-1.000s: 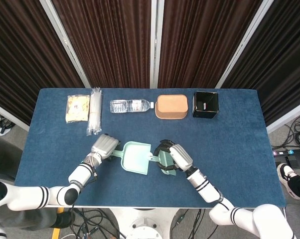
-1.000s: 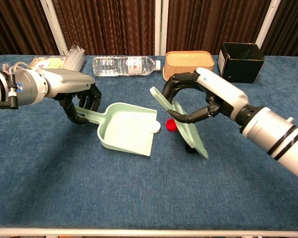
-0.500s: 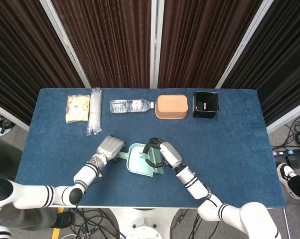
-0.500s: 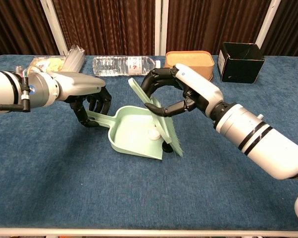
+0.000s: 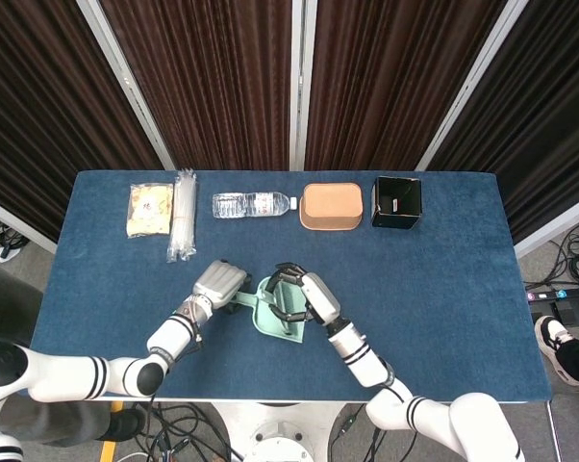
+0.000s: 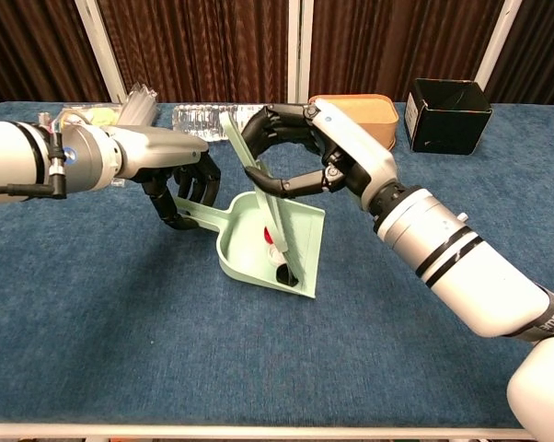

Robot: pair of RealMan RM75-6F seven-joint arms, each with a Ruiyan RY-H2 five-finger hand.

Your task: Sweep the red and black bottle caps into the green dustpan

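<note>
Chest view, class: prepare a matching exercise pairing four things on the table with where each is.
Things:
1. green dustpan
2. small green brush
3. water bottle
4. black box

Places:
A. far right of the table
B. in the right hand
C. lying on its side at the back
D. handle in the left hand

Pairs: 1-D, 2-B, 3-C, 4-A

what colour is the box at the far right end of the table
Black: the open-topped box is black inside and out, clearest in the chest view.

Dustpan (image 6: 300, 241) smooth matt plastic, seemingly; tablecloth (image 6: 121, 322) rough fabric.
</note>
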